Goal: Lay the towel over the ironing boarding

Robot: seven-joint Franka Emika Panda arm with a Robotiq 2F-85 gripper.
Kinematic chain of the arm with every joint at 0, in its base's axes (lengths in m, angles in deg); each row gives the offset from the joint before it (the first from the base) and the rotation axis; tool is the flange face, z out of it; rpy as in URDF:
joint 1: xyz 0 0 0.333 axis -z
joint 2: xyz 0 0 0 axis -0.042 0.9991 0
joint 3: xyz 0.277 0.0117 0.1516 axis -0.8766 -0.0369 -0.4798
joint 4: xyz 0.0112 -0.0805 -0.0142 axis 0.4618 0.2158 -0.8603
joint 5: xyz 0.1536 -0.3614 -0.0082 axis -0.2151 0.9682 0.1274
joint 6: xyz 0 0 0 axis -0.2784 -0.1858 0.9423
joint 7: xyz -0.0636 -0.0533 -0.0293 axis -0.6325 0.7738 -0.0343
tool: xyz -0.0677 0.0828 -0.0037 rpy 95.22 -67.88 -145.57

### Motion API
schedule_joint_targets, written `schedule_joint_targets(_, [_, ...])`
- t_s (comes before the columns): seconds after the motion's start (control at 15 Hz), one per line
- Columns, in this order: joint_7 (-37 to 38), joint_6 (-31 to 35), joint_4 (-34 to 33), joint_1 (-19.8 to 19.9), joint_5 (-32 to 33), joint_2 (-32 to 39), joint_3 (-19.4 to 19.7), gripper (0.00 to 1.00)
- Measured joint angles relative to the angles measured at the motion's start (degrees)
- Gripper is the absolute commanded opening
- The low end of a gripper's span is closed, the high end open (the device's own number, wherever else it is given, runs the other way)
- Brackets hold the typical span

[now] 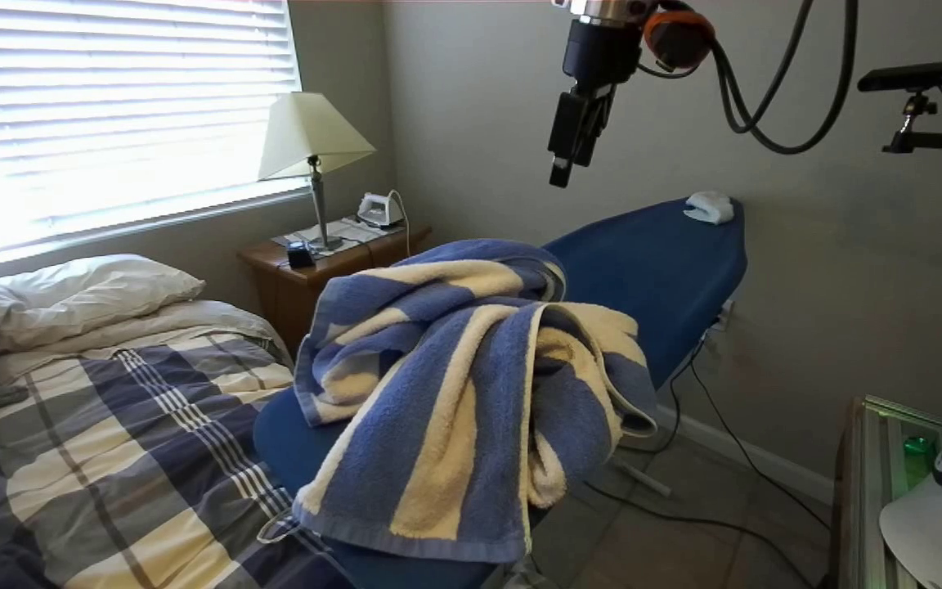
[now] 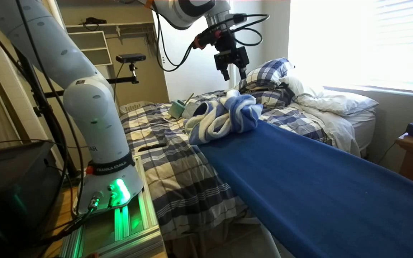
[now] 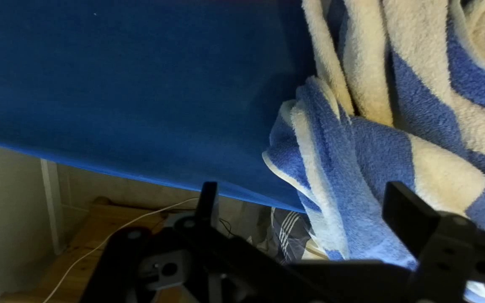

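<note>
Tool [image 2: 234, 75] hangs above striped towel [image 1: 475, 401], apart from it, jaws standing wide. Towel lies bunched in folds across ironing-board tabletop [image 1: 643, 266], toward end edge beside plaid bed [image 1: 123, 466]. Small white item [image 1: 711, 208] rests at opposite end edge.

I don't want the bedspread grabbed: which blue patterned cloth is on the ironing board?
The towel, bunched and striped blue and cream; the bedspread is plaid and covers the bed.
</note>
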Motion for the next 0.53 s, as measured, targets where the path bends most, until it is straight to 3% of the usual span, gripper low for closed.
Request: schedule_joint_targets(0.53, [-4.3,-6.0,3.7,-5.9,4.2,0.0,-7.0,1.0])
